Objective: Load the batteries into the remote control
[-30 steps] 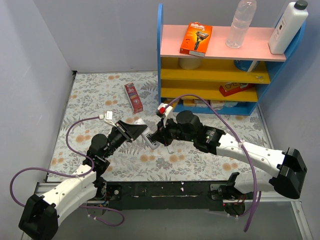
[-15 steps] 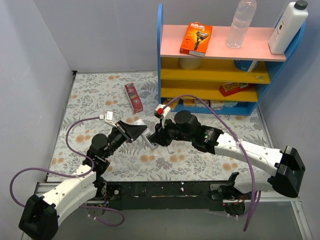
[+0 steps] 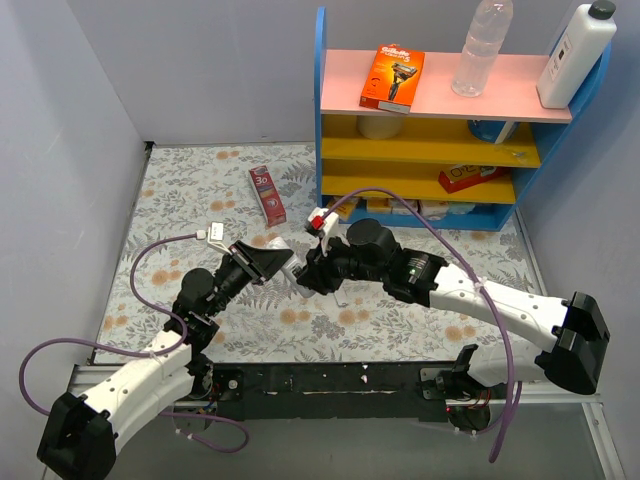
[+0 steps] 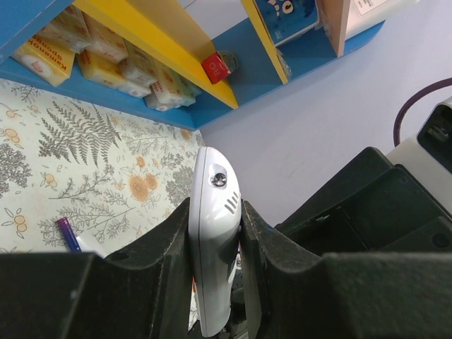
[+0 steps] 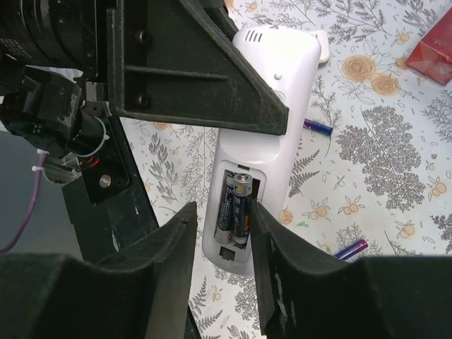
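Our left gripper [image 3: 283, 263] clamps the white remote control [image 5: 265, 106] tight between its fingers, with the open compartment turned toward the right arm. Our right gripper [image 5: 222, 215] is just beside this compartment, its fingers parted and holding nothing. Two batteries [image 5: 235, 208] sit side by side inside the compartment. Two loose batteries [image 5: 318, 127] lie on the flowered table [image 5: 395, 176], apart from each other.

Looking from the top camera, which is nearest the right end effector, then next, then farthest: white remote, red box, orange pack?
From the right end effector:
1. White plastic remote control, right at its fingertips.
2. Red cardboard box, on the flowery mat, farther back and left.
3. Orange razor pack, up on the pink shelf top, farthest.
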